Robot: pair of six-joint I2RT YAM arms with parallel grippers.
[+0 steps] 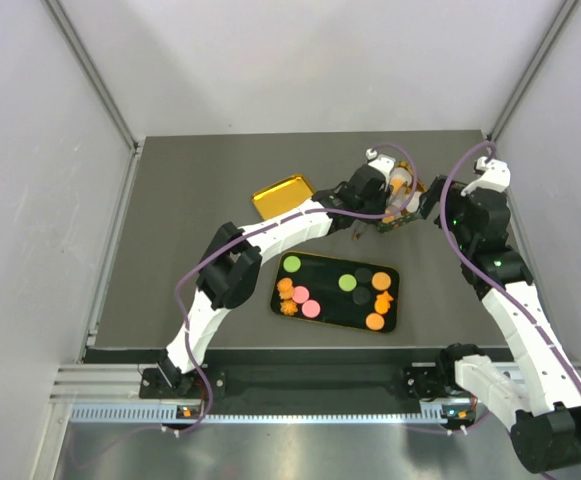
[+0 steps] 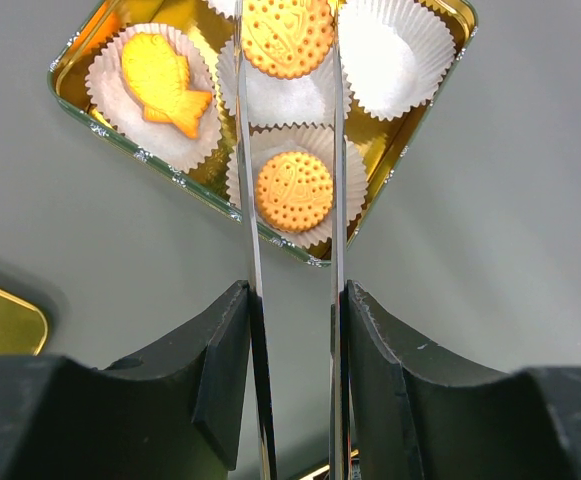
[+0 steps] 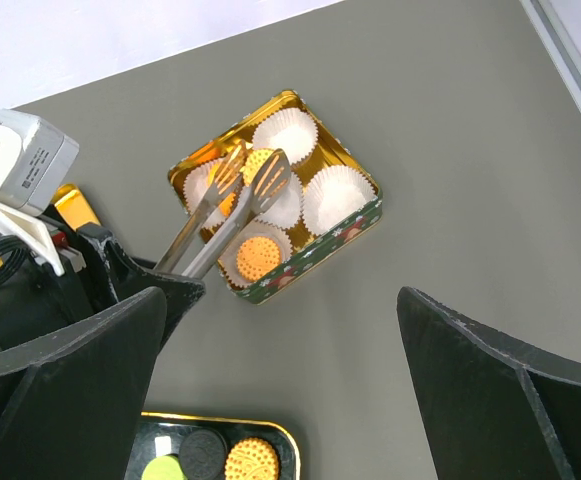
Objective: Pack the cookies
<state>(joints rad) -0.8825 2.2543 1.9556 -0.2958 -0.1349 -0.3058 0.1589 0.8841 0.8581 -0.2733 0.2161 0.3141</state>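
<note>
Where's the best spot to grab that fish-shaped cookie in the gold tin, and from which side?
Close the tongs on the fish-shaped cookie across its plump body, edge to edge, not on the narrow tail. Come straight down from above: it lies flat in a paper cup whose crinkled wall would likely block a sideways approach.

No legible text, no readable labels, no numbers (cookie (image 2: 294,190) embossing unreadable)
</note>
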